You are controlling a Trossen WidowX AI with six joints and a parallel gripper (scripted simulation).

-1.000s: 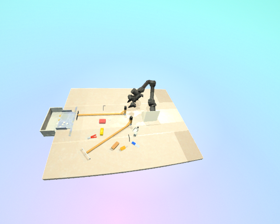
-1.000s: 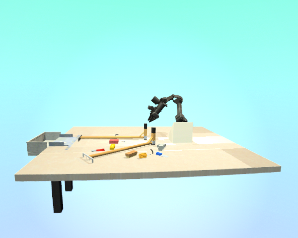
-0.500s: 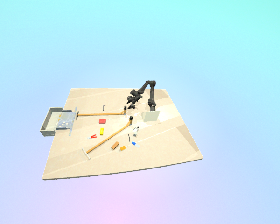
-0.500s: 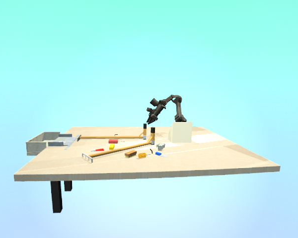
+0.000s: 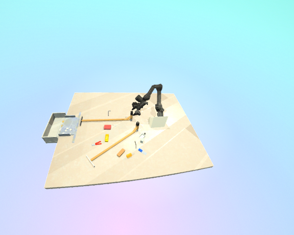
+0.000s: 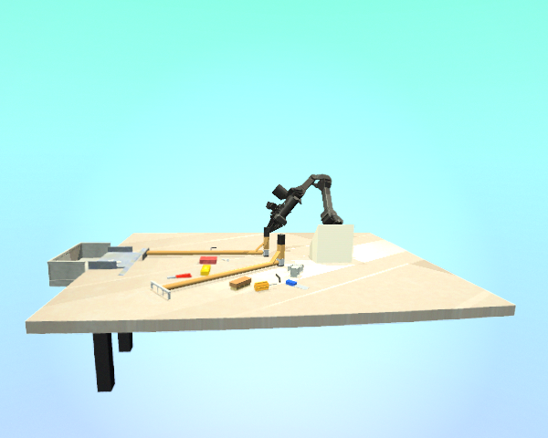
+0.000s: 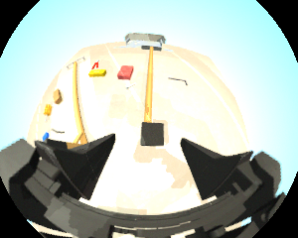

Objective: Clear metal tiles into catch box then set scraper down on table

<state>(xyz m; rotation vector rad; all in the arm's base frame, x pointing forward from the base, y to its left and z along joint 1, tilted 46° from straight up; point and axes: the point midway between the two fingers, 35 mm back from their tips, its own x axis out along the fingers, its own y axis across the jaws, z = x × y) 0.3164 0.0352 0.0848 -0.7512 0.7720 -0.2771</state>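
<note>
Jaws (image 5: pixel 135 113) (image 6: pixel 268 229) wide apart, angled downward.
</note>
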